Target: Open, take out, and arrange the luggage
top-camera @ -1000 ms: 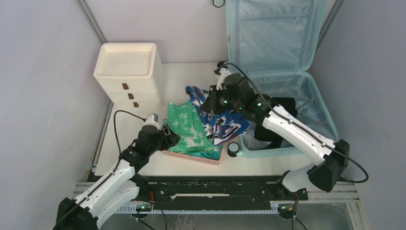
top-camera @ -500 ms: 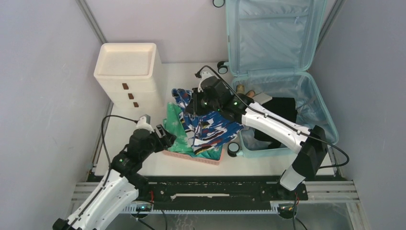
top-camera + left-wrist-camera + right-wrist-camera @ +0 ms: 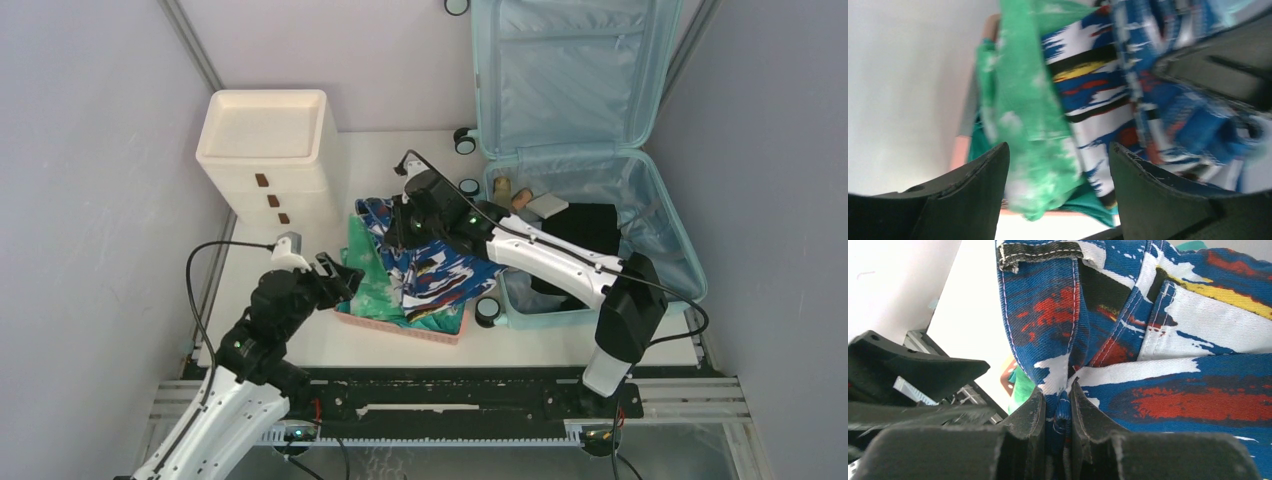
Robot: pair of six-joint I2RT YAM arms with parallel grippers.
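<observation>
The pale aqua suitcase (image 3: 665, 215) lies open at the back right with its lid (image 3: 570, 70) propped upright. Black clothing (image 3: 588, 228) and small items lie inside. My right gripper (image 3: 403, 225) is shut on a blue, white and red patterned garment (image 3: 440, 270), which it holds over the pink basket (image 3: 400, 327). In the right wrist view the fabric (image 3: 1148, 340) is pinched between the fingers (image 3: 1028, 415). A green garment (image 3: 370, 270) drapes over the basket's left side. My left gripper (image 3: 335, 272) is open beside it, with the green cloth (image 3: 1028, 115) just ahead of the fingers.
A cream-white drawer cabinet (image 3: 270, 150) stands at the back left. The suitcase wheels (image 3: 487, 311) sit close to the basket's right end. A rail (image 3: 450, 400) runs along the near table edge.
My right gripper carried the patterned garment leftward from the suitcase edge to above the basket. My left arm rose, staying beside the green garment.
</observation>
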